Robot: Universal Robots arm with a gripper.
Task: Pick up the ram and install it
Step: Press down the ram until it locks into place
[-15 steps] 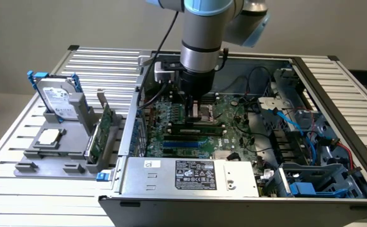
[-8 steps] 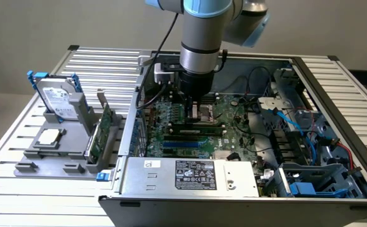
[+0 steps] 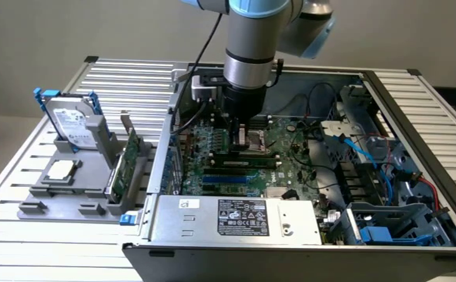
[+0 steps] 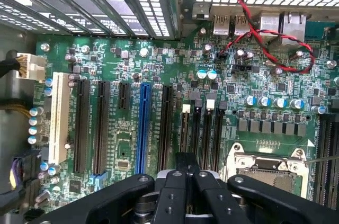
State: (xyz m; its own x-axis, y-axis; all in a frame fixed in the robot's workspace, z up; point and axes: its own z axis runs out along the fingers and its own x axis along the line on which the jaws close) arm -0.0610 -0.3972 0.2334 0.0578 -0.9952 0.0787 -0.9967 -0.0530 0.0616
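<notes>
Obs., open computer case on the slatted bench. Landmark: CPU socket on the motherboard.

- Your arm reaches straight down into the case. The gripper is clenched, fingers pressed together, with the tips low over the board just beside the socket.
- In the wrist view the tips lie over the near end of the black memory slots, which run alongside the socket.
- Ram: you cannot make out a stick between the closed fingers, and it is unclear whether one is seated in the slots under them. Its position cannot be confirmed.
- Beyond the memory slots from the socket: black expansion slots, one blue slot, then a white slot farthest off.
- A red-and-black twisted wire loops over the board edge by the rear ports, well apart from the socket.
- Exterior view: gripper is right at the socket. Well away from it, outside the case, a grey fixture holds a hard drive with blue rails and an upright green card.
</notes>
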